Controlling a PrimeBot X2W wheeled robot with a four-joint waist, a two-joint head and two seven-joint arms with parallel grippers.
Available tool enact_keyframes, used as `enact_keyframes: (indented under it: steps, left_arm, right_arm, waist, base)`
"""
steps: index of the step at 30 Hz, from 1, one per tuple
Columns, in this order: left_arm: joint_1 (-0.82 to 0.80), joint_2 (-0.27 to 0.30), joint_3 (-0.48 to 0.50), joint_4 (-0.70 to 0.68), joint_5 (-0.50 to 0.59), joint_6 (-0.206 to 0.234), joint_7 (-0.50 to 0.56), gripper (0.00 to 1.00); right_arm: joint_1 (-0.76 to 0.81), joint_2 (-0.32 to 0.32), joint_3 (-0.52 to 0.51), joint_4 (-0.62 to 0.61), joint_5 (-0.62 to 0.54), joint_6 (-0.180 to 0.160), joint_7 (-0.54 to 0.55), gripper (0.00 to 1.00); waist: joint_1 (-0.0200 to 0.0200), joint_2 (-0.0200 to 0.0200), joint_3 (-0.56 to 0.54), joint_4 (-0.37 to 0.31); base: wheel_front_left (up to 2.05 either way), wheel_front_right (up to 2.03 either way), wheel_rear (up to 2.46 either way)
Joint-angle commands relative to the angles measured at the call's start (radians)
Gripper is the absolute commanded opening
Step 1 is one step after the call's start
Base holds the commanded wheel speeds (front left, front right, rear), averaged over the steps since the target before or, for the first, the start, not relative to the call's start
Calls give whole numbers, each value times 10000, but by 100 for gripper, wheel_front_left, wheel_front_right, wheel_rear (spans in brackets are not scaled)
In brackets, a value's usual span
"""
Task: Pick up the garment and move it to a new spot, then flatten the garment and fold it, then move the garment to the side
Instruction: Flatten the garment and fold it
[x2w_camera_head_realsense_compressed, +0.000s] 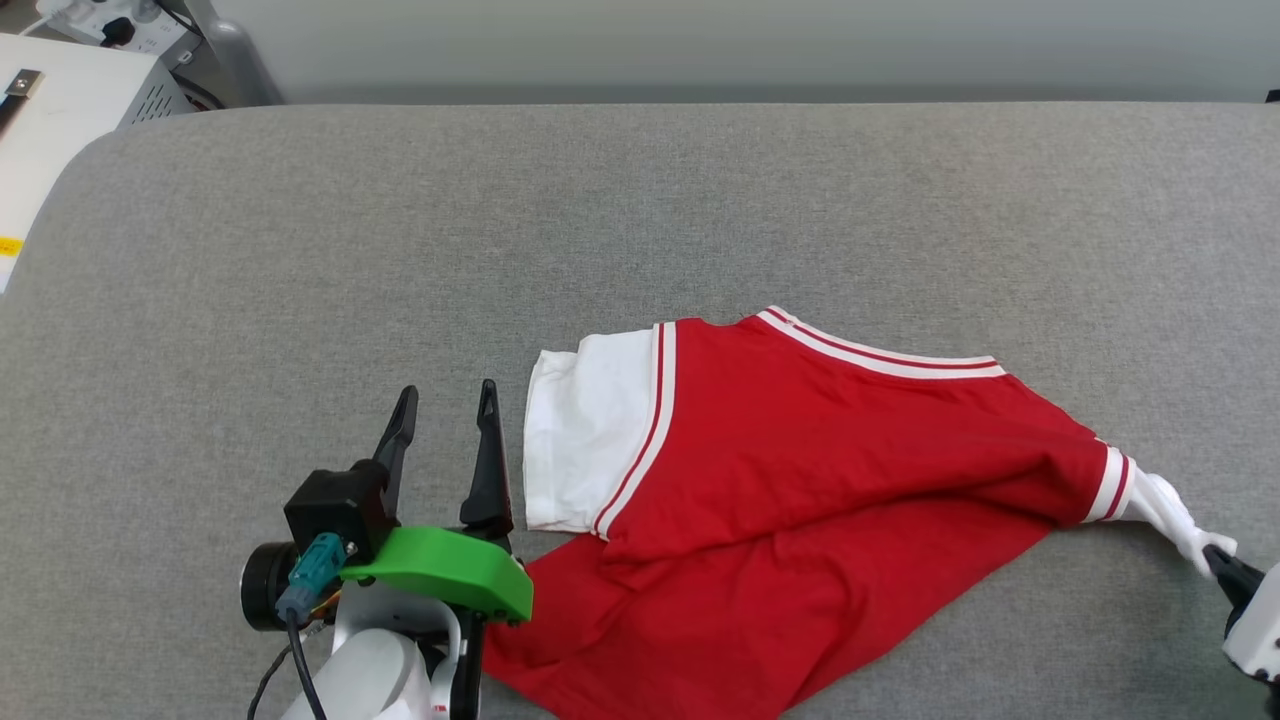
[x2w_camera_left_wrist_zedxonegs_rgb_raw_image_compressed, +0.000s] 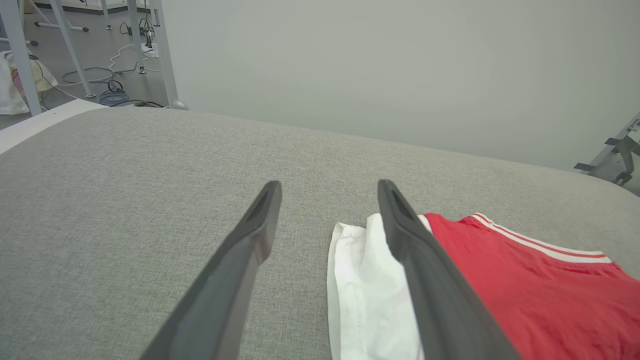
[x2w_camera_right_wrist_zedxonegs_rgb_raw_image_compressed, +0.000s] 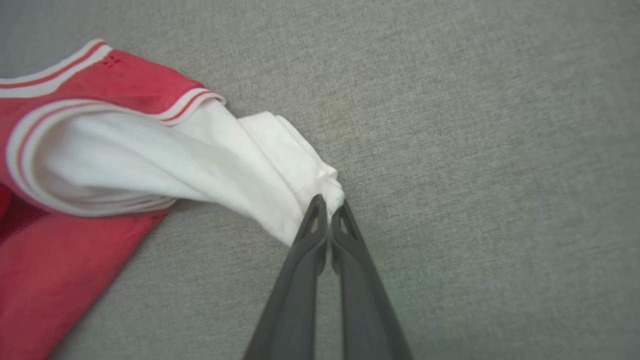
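Note:
The garment (x2w_camera_head_realsense_compressed: 800, 480), a red T-shirt with white striped sleeves, lies spread but creased on the grey padded table, plain red face up. My right gripper (x2w_camera_right_wrist_zedxonegs_rgb_raw_image_compressed: 330, 202) is shut on the tip of its right white sleeve (x2w_camera_right_wrist_zedxonegs_rgb_raw_image_compressed: 280, 165), which is pulled out taut toward the lower right edge of the head view, where that gripper (x2w_camera_head_realsense_compressed: 1218, 558) shows. My left gripper (x2w_camera_head_realsense_compressed: 445, 400) stands open just left of the other white sleeve (x2w_camera_head_realsense_compressed: 585, 440), holding nothing. In the left wrist view its fingers (x2w_camera_left_wrist_zedxonegs_rgb_raw_image_compressed: 260, 235) straddle bare table, with the garment (x2w_camera_left_wrist_zedxonegs_rgb_raw_image_compressed: 500, 280) partly behind the right one.
The grey padded table (x2w_camera_head_realsense_compressed: 500, 220) stretches wide behind and to the left of the shirt. A white box with equipment (x2w_camera_head_realsense_compressed: 60, 110) sits off the far left corner. Metal frame legs and cables (x2w_camera_left_wrist_zedxonegs_rgb_raw_image_compressed: 115, 90) stand on the floor beyond.

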Motion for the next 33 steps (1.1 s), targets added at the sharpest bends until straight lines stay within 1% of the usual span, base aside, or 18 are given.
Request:
enact_keyframes:
  steps: [1,4,6,11,15,21,25,28,31,33]
  left_arm:
    - [143,39,30,43,-6,34,22,100]
    - [165,69,44,82,-39,37,34,100]
    - [184,93,55,121,-63,38,42,100]
    - [266,145,73,181,-127,42,54,100]
    - [353,192,106,227,-205,42,71,100]
    - [389,341,171,343,-369,-50,205,100]
    - [286,525,197,441,-518,-214,476,100]
    - [118,679,136,524,-696,-443,909,100]
    - [-229,848,-45,601,-965,-817,1701,100]
    - [-524,926,-176,710,-1224,-1034,2435,100]
  right_arm:
    - [63,150,-125,88,-124,-4,-276,0]
    - [28,444,-256,196,-310,-4,-996,0]
    - [-18,545,-331,219,-517,-4,-1553,100]
    - [-103,889,-530,34,-791,-4,-3074,100]
    - [-15,1183,-722,-298,-1246,-4,-4361,100]
    - [521,1699,-369,-1144,-2186,-4,-5535,100]
    - [949,2061,-19,-1871,-2706,-4,-5634,100]
    - [1280,2309,282,-2548,-3041,-4,-5673,100]
    - [1601,2509,656,-3284,-3221,-4,-5637,100]
    - [1733,2578,856,-3690,-3325,-4,-5565,100]
  waist:
    - [0,0,18,-9]
    - [0,0,42,-16]
    - [0,0,18,-30]
    - [0,0,-136,-42]
    - [0,0,-332,-2]
    - [0,0,-590,153]
    - [0,0,-708,221]
    - [0,0,-767,235]
    - [0,0,-745,198]
    - [0,0,-675,130]
  base:
    - [0,0,0]
    - [0,0,0]
    - [0,0,0]
    - [0,0,0]
    - [0,0,0]
    - [0,0,0]
    - [0,0,0]
    - [0,0,0]
    - [0,0,0]
    - [0,0,0]
